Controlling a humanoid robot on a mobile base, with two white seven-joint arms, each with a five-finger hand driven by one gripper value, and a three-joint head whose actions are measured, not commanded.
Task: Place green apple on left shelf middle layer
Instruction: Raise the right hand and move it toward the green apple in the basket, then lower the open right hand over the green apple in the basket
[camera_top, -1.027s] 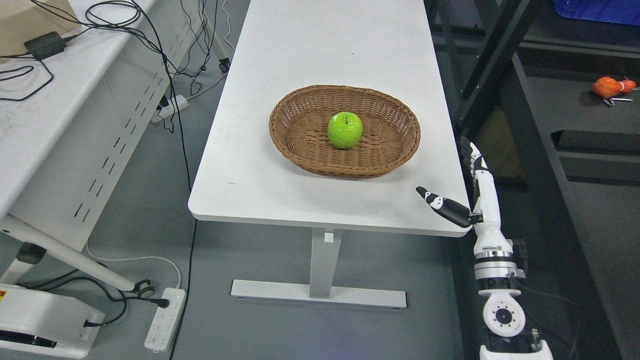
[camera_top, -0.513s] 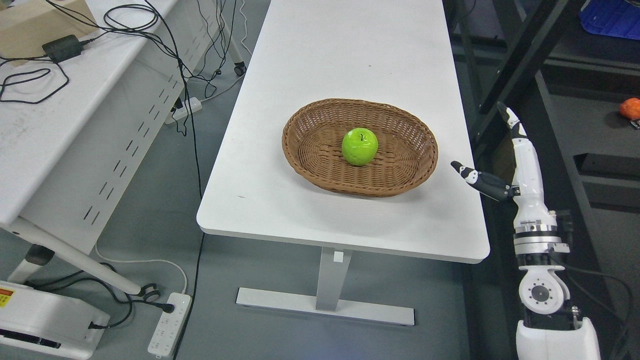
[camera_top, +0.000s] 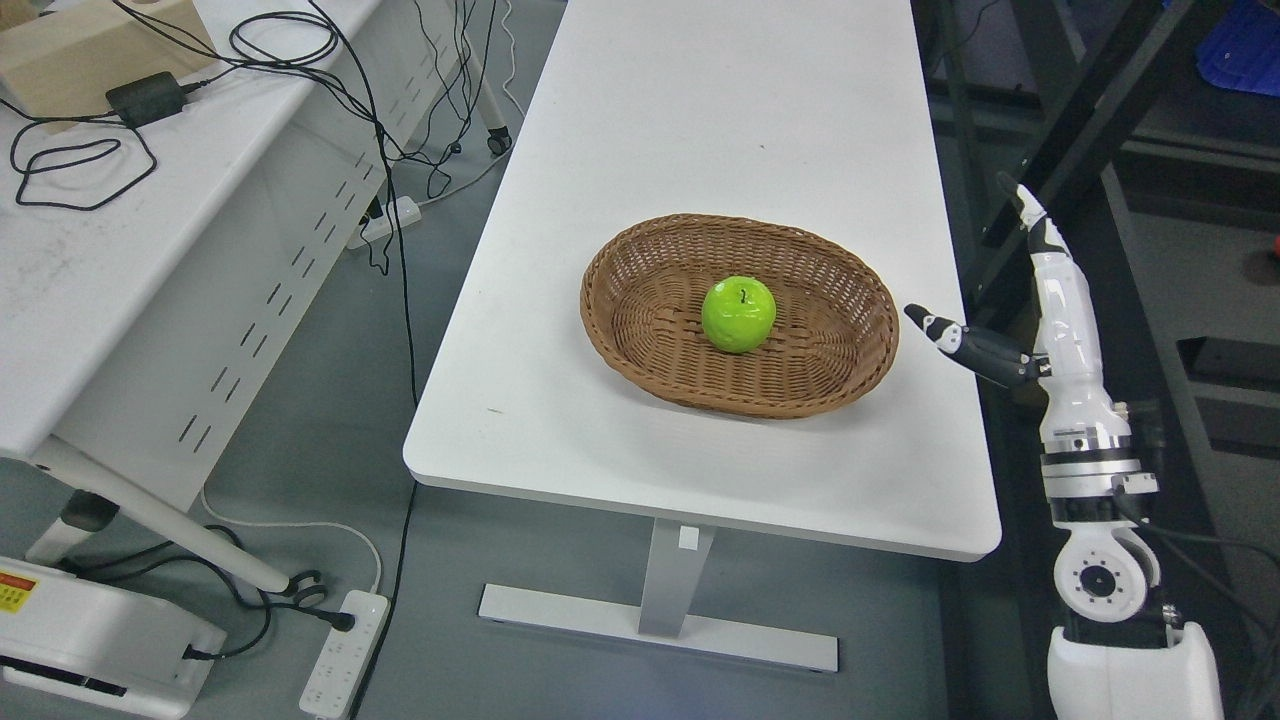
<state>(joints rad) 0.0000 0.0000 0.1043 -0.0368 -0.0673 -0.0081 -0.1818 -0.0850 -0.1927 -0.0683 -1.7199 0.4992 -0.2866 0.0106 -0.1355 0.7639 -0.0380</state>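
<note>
One green apple (camera_top: 739, 314) in wicker basket (camera_top: 640, 345), centre.

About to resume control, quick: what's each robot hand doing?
Left robot hand: not in view.
Right robot hand: open, holding nothing, beside the basket.

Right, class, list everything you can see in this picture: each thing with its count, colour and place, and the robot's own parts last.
apple: one, green, in the middle of the basket
basket: one, brown wicker, on the middle table
middle table: one, white, centre
side table: one, white, left
cables: several, black, on the side table and hanging off it
box: one, tan, top left
power strips: two, white, on the floor
rack: one, black, right
right hand: one, white and black, open, beside the basket's right rim, holding nothing
</note>
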